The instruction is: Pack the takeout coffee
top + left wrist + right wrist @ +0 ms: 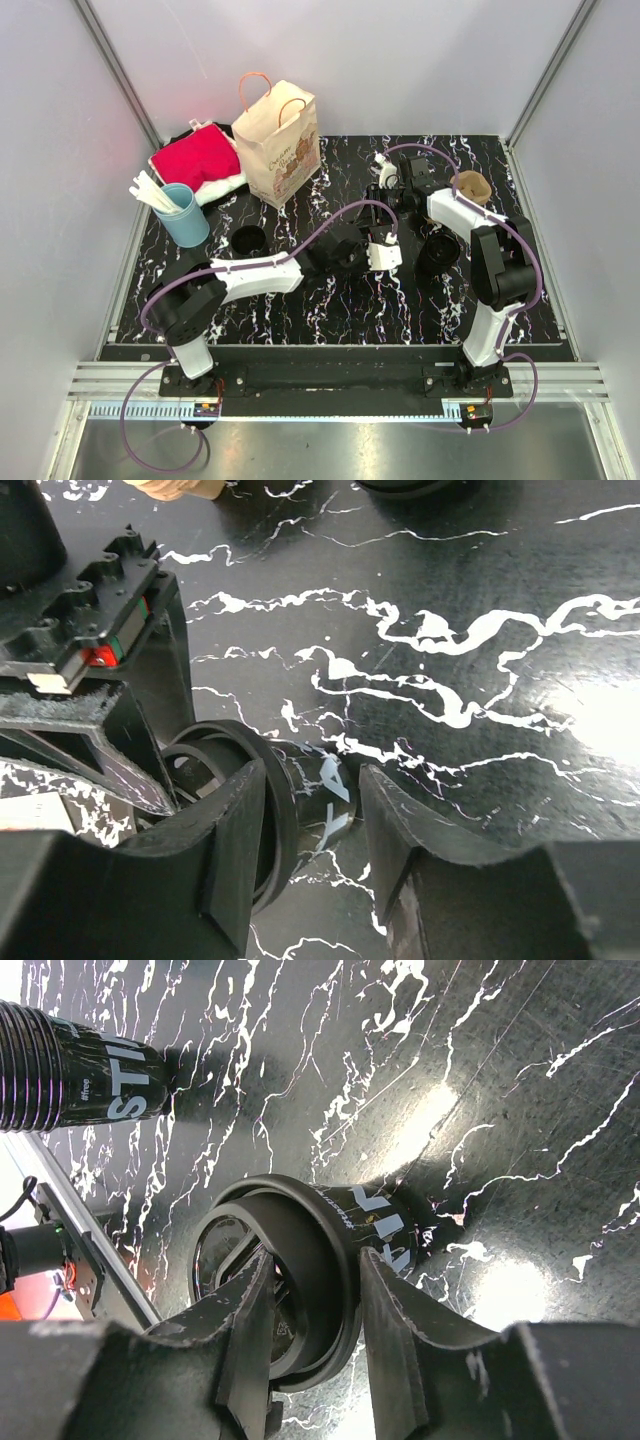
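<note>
A black takeout coffee cup point(392, 1228) with a black lid stands on the marble-patterned table. My right gripper point(315, 1260) is shut on it, one finger across the lid top and the other against the wall under the rim. The same cup point(312, 798) sits between the fingers of my left gripper point(312, 780), which is open; its right finger point(400, 820) stands a little off the cup wall. In the top view both grippers, left point(380, 232) and right point(388, 198), meet mid-table and hide the cup. The paper bag point(280, 140) stands upright at the back left.
A second black cup point(440, 250) stands just right of the grippers and shows as a ribbed cup point(70, 1080). A brown cup point(472, 187) is at the back right. A black lid point(248, 240), a blue cup of white sticks point(182, 212) and a red cloth point(195, 160) lie at the left.
</note>
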### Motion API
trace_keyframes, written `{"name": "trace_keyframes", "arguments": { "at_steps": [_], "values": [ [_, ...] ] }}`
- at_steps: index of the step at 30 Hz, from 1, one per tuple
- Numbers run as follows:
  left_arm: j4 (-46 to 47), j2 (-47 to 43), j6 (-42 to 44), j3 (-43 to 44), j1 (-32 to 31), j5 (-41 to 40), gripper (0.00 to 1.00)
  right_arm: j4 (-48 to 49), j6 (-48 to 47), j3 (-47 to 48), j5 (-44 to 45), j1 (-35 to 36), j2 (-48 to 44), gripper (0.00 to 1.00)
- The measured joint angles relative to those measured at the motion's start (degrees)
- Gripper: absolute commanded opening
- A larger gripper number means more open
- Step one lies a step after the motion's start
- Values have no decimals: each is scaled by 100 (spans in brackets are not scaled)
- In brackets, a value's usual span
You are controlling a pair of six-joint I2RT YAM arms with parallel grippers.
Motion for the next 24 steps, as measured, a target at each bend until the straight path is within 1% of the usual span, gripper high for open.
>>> {"name": "trace_keyframes", "arguments": {
  "at_steps": [4,11,14,20,24],
  "values": [
    [146,74,28,0,-52,-151,44,48,-9,-48,35,0,-42,40],
    [114,42,9,2,-76,-214,49,61,-15,-68,52,2,-74,40],
    [-101,-15,-33,68,-76,-153,50,42,-13,-94,92,15,-125,40],
    [-933,-76,-264,487,-66,-11,51,-94,-17,-149,107,33,-210,40],
    [-1281,-142,-450,688,-39,31,52,-131,-24,-179,122,35,-245,40]
  ]
}}
